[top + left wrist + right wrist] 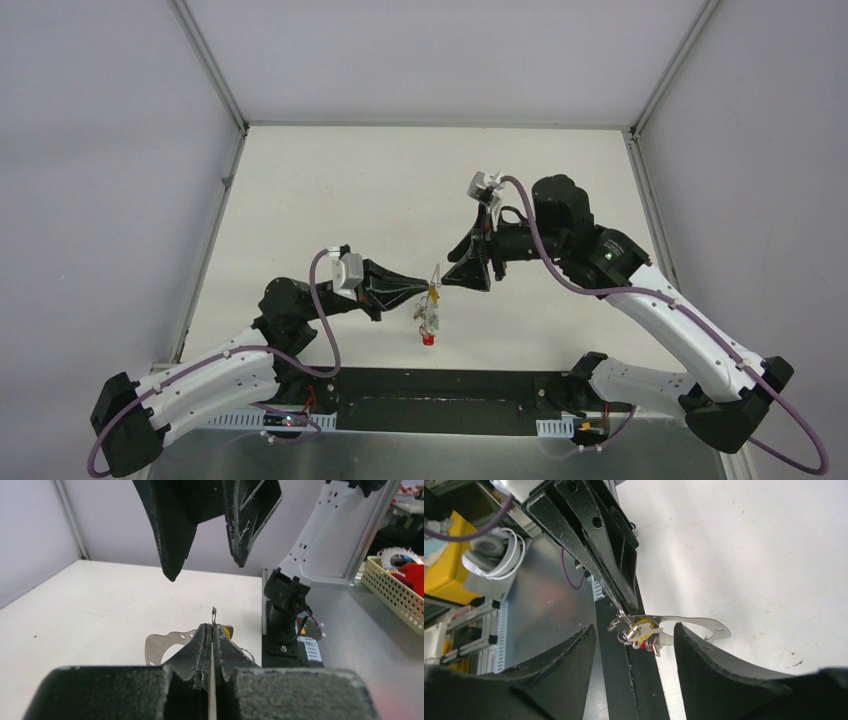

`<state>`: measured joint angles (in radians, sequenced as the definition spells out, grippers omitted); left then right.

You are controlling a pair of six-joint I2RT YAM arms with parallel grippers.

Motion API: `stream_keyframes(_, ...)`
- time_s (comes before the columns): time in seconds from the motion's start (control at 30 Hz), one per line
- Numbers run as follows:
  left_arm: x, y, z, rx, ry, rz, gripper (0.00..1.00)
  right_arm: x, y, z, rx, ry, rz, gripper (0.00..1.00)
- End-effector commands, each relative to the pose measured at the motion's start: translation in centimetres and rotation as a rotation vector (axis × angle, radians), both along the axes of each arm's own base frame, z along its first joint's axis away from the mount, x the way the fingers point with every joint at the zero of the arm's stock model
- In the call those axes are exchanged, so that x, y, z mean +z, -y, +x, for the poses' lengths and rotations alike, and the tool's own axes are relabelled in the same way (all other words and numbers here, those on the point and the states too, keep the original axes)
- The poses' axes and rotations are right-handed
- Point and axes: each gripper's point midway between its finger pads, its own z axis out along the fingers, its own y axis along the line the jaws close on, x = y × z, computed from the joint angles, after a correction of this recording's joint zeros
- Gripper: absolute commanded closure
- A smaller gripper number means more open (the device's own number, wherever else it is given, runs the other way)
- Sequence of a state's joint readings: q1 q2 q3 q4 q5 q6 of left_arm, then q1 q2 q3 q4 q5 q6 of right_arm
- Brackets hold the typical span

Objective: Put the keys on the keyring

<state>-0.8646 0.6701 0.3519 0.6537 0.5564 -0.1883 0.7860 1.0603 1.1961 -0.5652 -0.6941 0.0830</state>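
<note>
Pinching the keyring [213,613], the left gripper [428,289] was clamped tight; the right gripper [634,626] gaped near the keys [429,322]; the barcode sticker [313,650] was illegible.

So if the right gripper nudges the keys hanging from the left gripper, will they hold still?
Probably not: the keys dangle below the shut left gripper, pinched only at the top, so they'd likely swing and twist. They look small and thin, so probably light. Bare metal may slip from the open right gripper.
</note>
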Motion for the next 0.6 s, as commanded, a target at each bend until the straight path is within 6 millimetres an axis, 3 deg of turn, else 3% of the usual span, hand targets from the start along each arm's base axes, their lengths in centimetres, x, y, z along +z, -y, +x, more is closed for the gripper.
stream_keyframes(0.0,5.1,-2.3,-0.5,0.050,0.078,-0.241,1.00,2.1,-0.6,0.7,-0.041,-0.021,0.096,0.41)
stream_keyframes(0.17,5.6,-2.6,-0.7,0.046,0.082,-0.268,1.00,1.8,-1.0,1.2,-0.040,-0.020,0.109,0.43)
stream_keyframes(0.27,5.7,-2.6,-0.8,0.041,0.077,-0.273,1.00,2.0,-1.3,-0.1,0.035,-0.055,0.130,0.55)
stream_keyframes(0.57,5.8,-2.5,-0.8,0.033,0.064,-0.272,1.00,2.6,-1.9,-0.7,0.115,-0.044,0.177,0.58)
